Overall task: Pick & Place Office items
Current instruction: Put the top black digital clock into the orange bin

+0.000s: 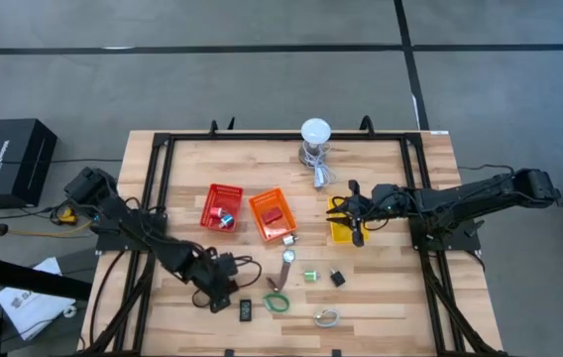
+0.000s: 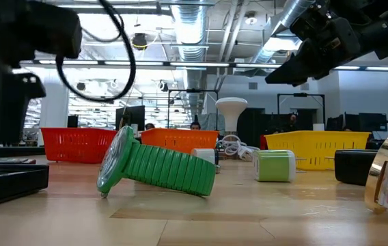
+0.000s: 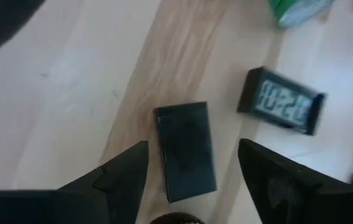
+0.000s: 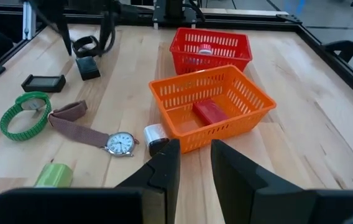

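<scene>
Left tool [image 3: 192,177] hangs wide over our black block [image 3: 186,151] near the table's front edge, beside the small clock [image 3: 282,102]; we judge a pick is beginning, so we must lower and close. Farther back, right tool [image 1: 358,220] waits narrow over the yellow basket [image 1: 338,233].
</scene>
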Action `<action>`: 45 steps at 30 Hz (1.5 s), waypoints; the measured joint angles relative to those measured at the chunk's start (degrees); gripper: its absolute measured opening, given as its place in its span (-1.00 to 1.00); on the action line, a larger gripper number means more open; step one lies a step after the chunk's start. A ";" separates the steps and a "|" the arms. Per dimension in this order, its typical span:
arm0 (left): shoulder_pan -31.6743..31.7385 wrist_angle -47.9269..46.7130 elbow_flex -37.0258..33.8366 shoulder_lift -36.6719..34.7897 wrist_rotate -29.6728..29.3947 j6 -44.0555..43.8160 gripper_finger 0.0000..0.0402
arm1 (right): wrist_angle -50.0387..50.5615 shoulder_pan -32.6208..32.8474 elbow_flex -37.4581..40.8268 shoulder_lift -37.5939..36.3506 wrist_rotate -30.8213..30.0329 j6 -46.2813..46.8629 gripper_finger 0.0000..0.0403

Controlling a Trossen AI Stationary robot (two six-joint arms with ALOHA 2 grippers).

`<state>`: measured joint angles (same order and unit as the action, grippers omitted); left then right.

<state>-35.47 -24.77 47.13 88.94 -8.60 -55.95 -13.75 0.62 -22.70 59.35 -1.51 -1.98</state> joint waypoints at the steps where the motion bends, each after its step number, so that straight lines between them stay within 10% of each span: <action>1: -0.28 0.22 0.00 1.07 -0.02 0.00 0.26 | -0.05 0.00 0.00 0.00 0.01 0.00 -0.59; 13: -1.55 1.61 0.11 6.29 -2.02 -0.04 0.35 | -0.27 -0.04 0.00 0.00 0.01 -0.02 -0.59; 26: -1.40 1.28 0.04 6.43 -3.63 -0.04 -0.22 | -0.27 0.00 0.00 0.00 0.01 -0.02 -0.59; 33: -0.64 3.06 -0.07 6.61 -8.34 0.74 -0.14 | -0.27 0.00 0.00 0.00 0.01 0.96 -0.59; 45: 12.81 11.27 0.00 -3.01 -20.71 25.45 -0.23 | -0.27 0.00 0.00 0.00 0.01 1.97 -0.59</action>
<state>-22.66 -13.49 47.14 85.93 -29.31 -30.49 -14.02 0.62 -22.70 59.35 -1.50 -0.01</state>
